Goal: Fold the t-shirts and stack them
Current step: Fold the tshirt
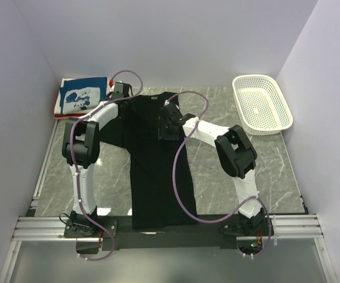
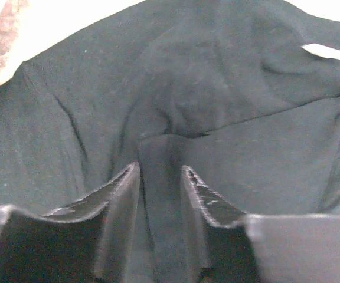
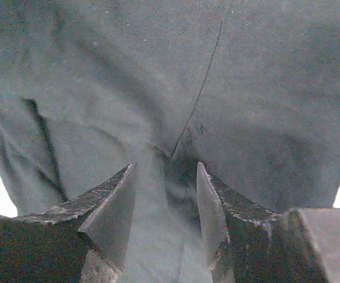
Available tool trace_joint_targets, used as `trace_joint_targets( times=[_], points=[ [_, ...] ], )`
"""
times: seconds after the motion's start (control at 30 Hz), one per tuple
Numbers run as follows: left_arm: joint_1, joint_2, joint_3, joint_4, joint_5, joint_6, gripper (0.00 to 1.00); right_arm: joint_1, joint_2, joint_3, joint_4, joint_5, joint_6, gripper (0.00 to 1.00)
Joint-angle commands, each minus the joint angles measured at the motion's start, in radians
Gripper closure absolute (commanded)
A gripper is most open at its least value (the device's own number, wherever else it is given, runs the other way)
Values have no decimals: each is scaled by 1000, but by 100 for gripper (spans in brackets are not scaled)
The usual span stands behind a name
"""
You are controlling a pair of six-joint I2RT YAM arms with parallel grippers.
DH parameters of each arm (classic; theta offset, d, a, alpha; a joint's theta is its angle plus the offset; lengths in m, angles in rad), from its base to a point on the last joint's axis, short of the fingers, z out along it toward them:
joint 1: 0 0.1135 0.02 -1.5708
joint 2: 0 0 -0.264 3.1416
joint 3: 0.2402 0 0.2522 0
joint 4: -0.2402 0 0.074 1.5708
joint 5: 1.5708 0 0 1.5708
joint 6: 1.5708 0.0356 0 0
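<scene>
White walls (image 1: 170,35) on three sides, grey marbled tabletop (image 1: 276,171) — aluminium rail (image 1: 40,227) along near edge, even light

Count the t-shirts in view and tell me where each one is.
4. A black t-shirt lies spread at centre. In the far-left corner, a blue printed t-shirt tops a stack; a white shirt and a red shirt peek out beneath. More may be hidden.

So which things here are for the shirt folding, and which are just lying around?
For the job:
- black t-shirt, spread on the table
- folded shirt pile, blue printed one on top

Just lying about:
- white basket, far right corner
</scene>
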Motion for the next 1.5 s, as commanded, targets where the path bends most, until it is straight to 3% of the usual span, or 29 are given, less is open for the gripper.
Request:
trace_joint_targets(
  times=[0.0,0.23,0.47,0.7,1.1,1.47],
  points=[
    [6,7,38,13,16,-4,56,8,-139,26,-28,12,-20,48],
    [4,-59,40,14,-1,12,38,36,-376,-216,-34,4,20,52],
    [-36,-136,-5,26,10,18,39,220,-586,-465,-40,60,75,55],
    [-128,-94,6,48,58,21,44,445,-673,-666,-33,101,244,58],
    [-183,-7,30,65,65,36,46,704,-628,-717,-53,150,421,58],
    [-183,44,30,37,28,47,47,783,-571,-682,-149,204,477,62]
  ],
)
